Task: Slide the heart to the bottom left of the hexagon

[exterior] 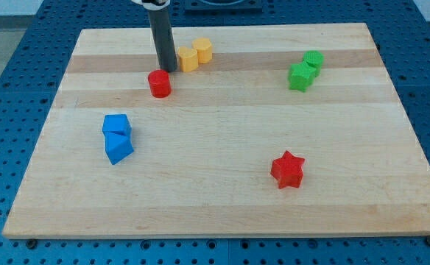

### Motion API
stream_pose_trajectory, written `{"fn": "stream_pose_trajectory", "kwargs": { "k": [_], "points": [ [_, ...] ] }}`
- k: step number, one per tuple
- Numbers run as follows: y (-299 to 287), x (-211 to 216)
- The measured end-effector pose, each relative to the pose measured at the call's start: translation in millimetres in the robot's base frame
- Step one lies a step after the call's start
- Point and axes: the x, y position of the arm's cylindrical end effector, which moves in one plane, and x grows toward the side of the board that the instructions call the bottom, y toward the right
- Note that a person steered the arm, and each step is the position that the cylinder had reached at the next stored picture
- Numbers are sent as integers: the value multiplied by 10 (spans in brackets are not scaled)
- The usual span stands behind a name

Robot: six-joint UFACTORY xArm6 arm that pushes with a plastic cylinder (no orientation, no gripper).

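Observation:
The yellow heart (188, 59) lies near the view's top, touching the lower left side of the yellow hexagon (203, 50). My tip (164, 69) stands just left of the heart, a small gap apart, and just behind the red cylinder (159, 83). The dark rod rises from the tip to the view's top edge.
Two blue blocks (117, 138) sit together at the left. Two green blocks (305, 70) sit together at the upper right. A red star (287, 170) lies at the lower right. The wooden board (222, 213) rests on a blue perforated table.

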Motion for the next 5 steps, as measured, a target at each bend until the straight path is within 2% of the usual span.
{"fn": "stream_pose_trajectory", "kwargs": {
  "k": [5],
  "points": [
    [117,-104]
  ]
}}
